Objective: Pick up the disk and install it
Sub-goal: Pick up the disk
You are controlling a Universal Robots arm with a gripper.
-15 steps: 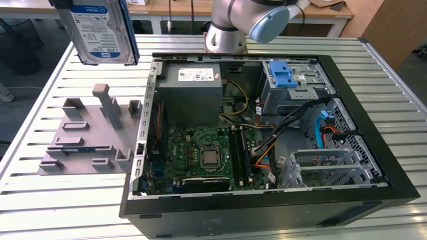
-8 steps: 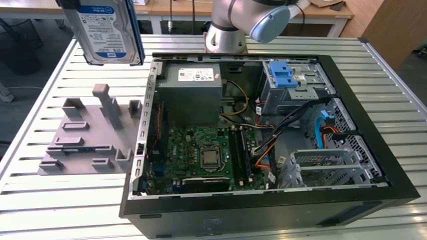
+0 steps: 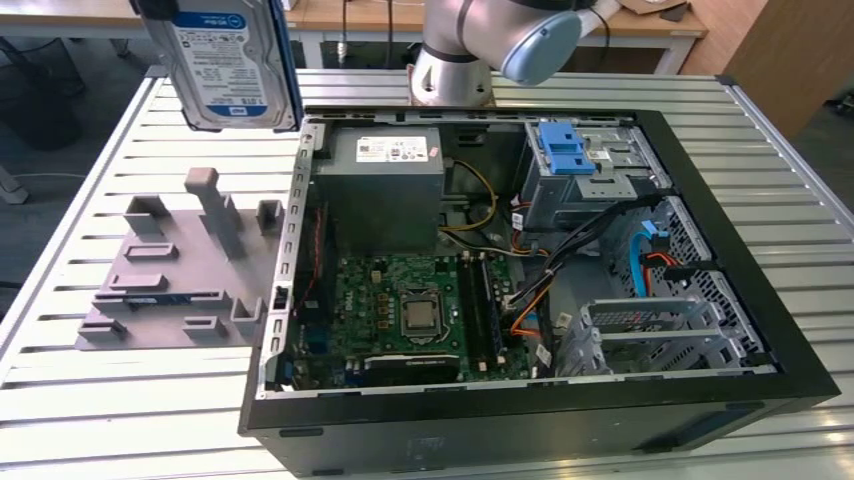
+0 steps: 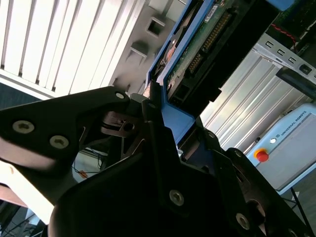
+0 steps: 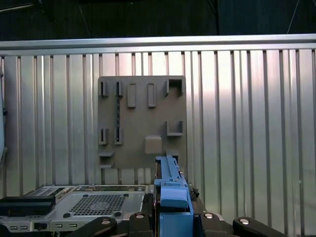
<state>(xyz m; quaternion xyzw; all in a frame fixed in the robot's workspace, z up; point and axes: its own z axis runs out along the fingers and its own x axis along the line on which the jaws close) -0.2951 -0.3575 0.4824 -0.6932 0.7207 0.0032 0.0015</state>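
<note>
1. Gripper state. In the second wrist view the gripper (image 4: 157, 106) is closed on the blue carrier frame (image 4: 175, 116) of the disk (image 4: 207, 29). The black fingers (image 4: 123, 98) press against the frame from both sides, and no gap shows between pad and plastic. The circuit-board side of the disk faces this camera. In the first wrist view the frame edge (image 5: 170, 185) rises straight out from between the gripper parts.

2. Disk position. In the exterior view the disk (image 3: 227, 60) hangs upright in the air with its label facing the camera. It is well above the surface (image 3: 120, 400) and touches nothing below it. It sits above the far corner of the computer case (image 3: 534, 420), on the exterior view's left and on the side nearest the grey holder (image 3: 167, 270). The robot arm (image 3: 467, 45) stands behind the case.

3. Work completed. The pick-up step appears to be done. The disk is carried by the gripper alone and rests neither in the holder nor on the surface. The first wrist view looks down on the holder (image 5: 143, 113), which lies flat on the slatted surface.

4. Work remaining. The installation step is judged not yet done. The case lies open on its side, with the power-supply box (image 3: 387, 190) and the motherboard (image 3: 400, 300) exposed. The silver drive cage (image 3: 587, 185), with its blue latch piece (image 3: 567, 150), is at the far corner on the exterior view's right, well apart from the disk. No part of the disk is inside the case walls.
</note>
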